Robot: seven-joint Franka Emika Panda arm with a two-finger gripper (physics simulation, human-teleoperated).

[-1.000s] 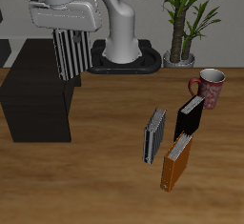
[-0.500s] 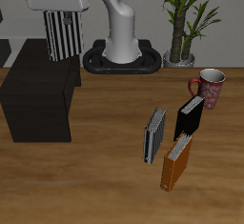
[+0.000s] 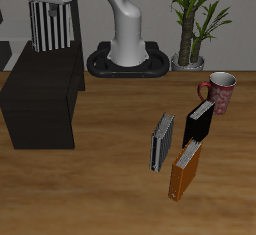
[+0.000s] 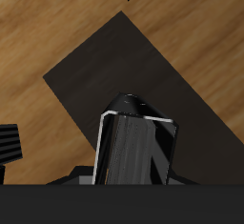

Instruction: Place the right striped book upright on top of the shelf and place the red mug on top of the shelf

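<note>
My gripper [image 3: 47, 1] is shut on the right striped book [image 3: 49, 26], which hangs upright with bold black-and-white stripes above the far end of the shelf [image 3: 40, 94], a low matte-black cabinet. In the wrist view the book's dark top edge [image 4: 135, 147] sits between my fingers, with the shelf's black top [image 4: 143, 66] below it. The red mug [image 3: 218, 91], speckled with a pale inside, stands on the table near the plant, far from the gripper.
A greyer striped book [image 3: 163, 142], a black book [image 3: 198, 122] and an orange book [image 3: 185, 169] stand together on the table in front of the mug. A potted plant [image 3: 195, 19] stands beside the robot base [image 3: 128, 54].
My gripper has carried the striped book upward and sideways, from beside the shelf's inner edge to above the shelf's far end.
</note>
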